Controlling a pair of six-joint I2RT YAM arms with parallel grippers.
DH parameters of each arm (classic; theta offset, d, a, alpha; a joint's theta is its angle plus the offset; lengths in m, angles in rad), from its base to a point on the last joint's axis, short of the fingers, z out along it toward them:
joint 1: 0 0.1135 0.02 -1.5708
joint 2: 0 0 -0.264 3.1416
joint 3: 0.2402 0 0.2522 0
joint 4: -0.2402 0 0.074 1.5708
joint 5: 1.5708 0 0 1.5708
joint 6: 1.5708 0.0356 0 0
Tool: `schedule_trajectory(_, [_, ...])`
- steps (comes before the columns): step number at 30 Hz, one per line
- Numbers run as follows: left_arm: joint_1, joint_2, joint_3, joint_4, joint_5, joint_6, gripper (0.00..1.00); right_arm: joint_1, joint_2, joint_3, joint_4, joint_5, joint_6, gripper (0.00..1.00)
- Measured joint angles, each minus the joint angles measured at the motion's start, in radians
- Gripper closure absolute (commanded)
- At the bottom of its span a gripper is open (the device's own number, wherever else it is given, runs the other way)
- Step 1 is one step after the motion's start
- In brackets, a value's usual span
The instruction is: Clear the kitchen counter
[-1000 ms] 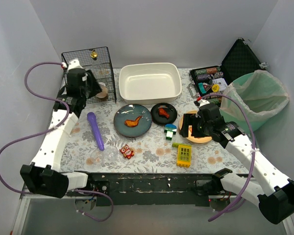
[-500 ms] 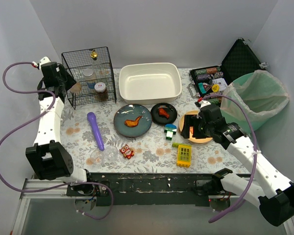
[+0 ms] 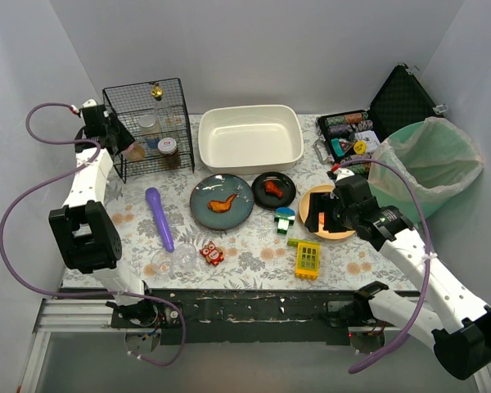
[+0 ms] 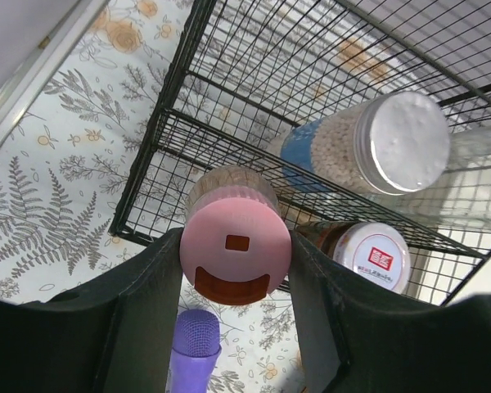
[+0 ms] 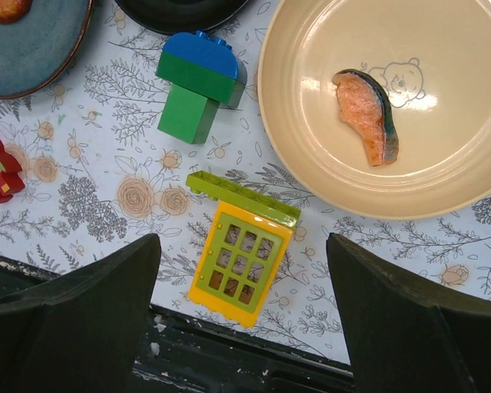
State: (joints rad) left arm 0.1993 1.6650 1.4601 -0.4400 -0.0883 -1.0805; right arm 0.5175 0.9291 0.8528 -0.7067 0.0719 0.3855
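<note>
The kitchen counter (image 3: pixel 254 254) has a fern and flower print. My left gripper (image 3: pixel 124 147) is shut on a pink-lidded spice jar (image 4: pixel 235 250) at the left side of the black wire rack (image 3: pixel 147 106). Two more jars (image 4: pixel 368 151) lie inside the rack. My right gripper (image 3: pixel 317 214) is open and empty, hovering over a yellow-green toy window (image 5: pixel 241 262) and beside a cream plate (image 5: pixel 442 98) with a salmon piece (image 5: pixel 368 115). On the counter lie a purple microphone (image 3: pixel 159 217), a blue plate (image 3: pixel 221 202), a black plate (image 3: pixel 274 189), a green-blue block (image 3: pixel 285 218) and a red toy (image 3: pixel 211 254).
A white basin (image 3: pixel 250 137) stands at the back middle. An open poker chip case (image 3: pixel 348 135) and a green bin with a bag (image 3: pixel 430 164) are at the back right. Clear cups (image 3: pixel 172 262) sit near the dark front edge.
My left arm drew back from the rack's front to its left side with the jar in the fingers. The right arm has barely moved.
</note>
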Motion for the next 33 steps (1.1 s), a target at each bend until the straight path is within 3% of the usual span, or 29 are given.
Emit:
schedule_trajectory(7, [0.000, 0.091, 0.037, -0.001, 0.007, 0.014, 1.00, 0.000, 0.005, 0.000, 0.000, 0.007, 0.000, 0.09])
schedule_trajectory(17, [-0.058, 0.163, 0.060, -0.006, -0.011, 0.055, 0.69, 0.000, 0.009, 0.000, 0.000, 0.012, -0.009, 0.09])
schedule_trajectory(24, [-0.100, 0.163, 0.060, 0.000, -0.036, 0.074, 0.39, 0.000, 0.008, 0.000, -0.002, 0.030, -0.023, 0.09])
schedule_trajectory(33, [-0.103, 0.159, 0.056, 0.000, -0.058, 0.086, 0.24, 0.000, 0.004, 0.000, -0.002, 0.029, -0.023, 0.09])
